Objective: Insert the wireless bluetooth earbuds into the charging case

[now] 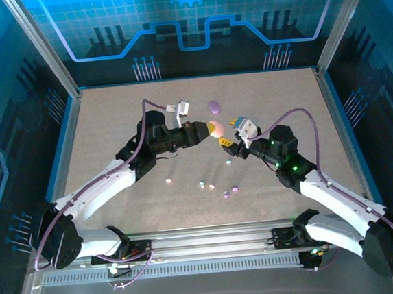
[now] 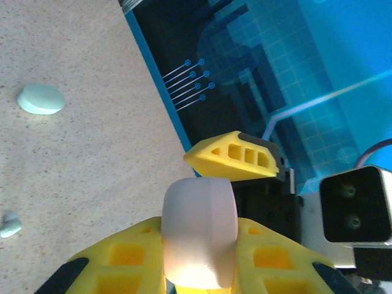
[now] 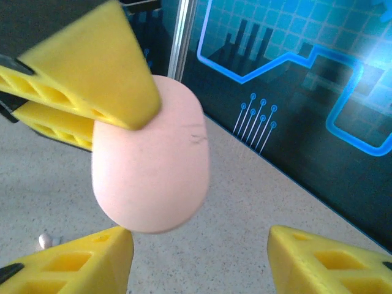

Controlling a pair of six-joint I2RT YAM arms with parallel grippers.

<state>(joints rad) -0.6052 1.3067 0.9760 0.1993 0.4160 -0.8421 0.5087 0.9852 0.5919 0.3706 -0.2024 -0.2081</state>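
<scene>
We log the left gripper clamped on the pink charging case, held off the table, likely presenting it to the right gripper, jaws apart beside it; the earbuds lie scattered nearer the bases

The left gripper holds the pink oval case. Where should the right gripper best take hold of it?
Probably the free rounded end of the pale pink oval plastic case, approached from the side opposite the left gripper, which clamps its other end. That end sticks out bare, and the open right gripper sits facing it with jaws either side.
</scene>
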